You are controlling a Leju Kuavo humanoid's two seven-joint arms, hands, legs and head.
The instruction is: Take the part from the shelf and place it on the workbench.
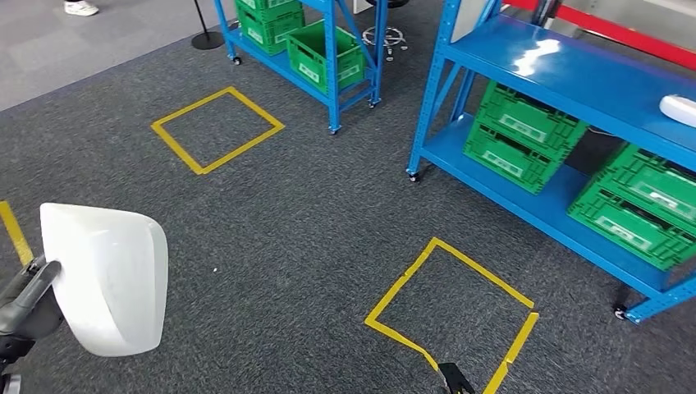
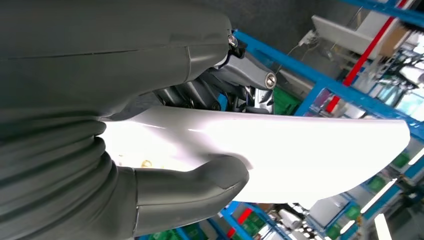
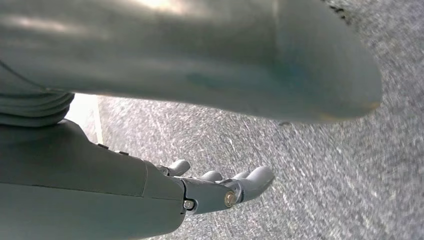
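Grey carpet (image 1: 312,222) is seen underfoot, marked with two yellow tape squares (image 1: 217,130). Blue shelving units (image 1: 566,82) holding green crates (image 1: 521,135) are noted ahead and to the right; a second white object (image 1: 679,108) is observed on the upper shelf at the right edge. The white part (image 1: 107,279) is held off the floor at lower left by the left hand (image 1: 29,308), with the thumb pressed on one face and the fingers (image 2: 250,82) on the other. The right hand (image 3: 220,192) is seen above the carpet with nothing in it, its fingers (image 3: 257,177) extended and slightly apart.
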